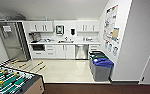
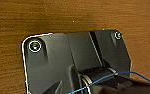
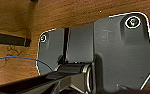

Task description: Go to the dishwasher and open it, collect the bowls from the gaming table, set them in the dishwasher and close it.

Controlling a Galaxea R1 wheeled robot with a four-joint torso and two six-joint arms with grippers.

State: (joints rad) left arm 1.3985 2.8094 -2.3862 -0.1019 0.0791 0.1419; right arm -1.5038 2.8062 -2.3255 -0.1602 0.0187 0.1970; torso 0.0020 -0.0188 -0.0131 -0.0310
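Note:
The dishwasher (image 1: 81,51) has a stainless-steel front and sits under the counter of the kitchenette on the far wall. It is to the right of the white cabinet doors, and its door is shut. The pale floor (image 1: 66,71) lies between me and it. The bowls are out of view and the gaming table is in view. In both wrist views my arms' dark plates hang over brown wood-grain floor (image 2: 66,17), with nothing held in sight.
A green-field table-football table (image 1: 11,81) with rods fills the near left corner. Grey bins with blue and green lids (image 1: 101,66) stand by the right wall. A steel fridge (image 1: 12,41) is at the far left. A sink (image 1: 66,41) is on the counter.

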